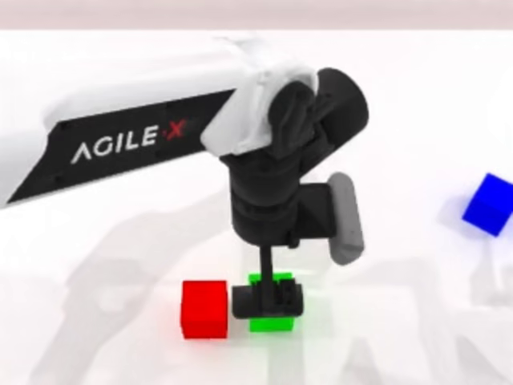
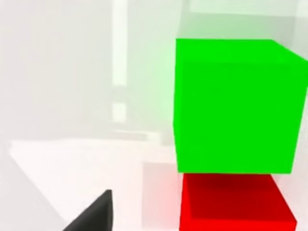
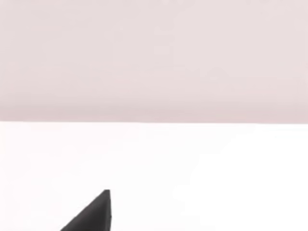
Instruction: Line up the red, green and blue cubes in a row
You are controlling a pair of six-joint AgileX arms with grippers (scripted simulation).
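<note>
Left gripper sat low over the green cube, just beside the red cube; whether it gripped, I could not tell. Blue cube lay well apart, right, unplaced.

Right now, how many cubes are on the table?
3. Red cube near the front centre; green cube just right of it, under the left gripper; blue cube alone at the far right. None looks hidden.

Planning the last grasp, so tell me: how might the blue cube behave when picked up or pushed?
The blue cube looks rigid and flat-faced, so it likely slides, not rolls. Its matte faces probably grip well. It seems small, probably light.
</note>
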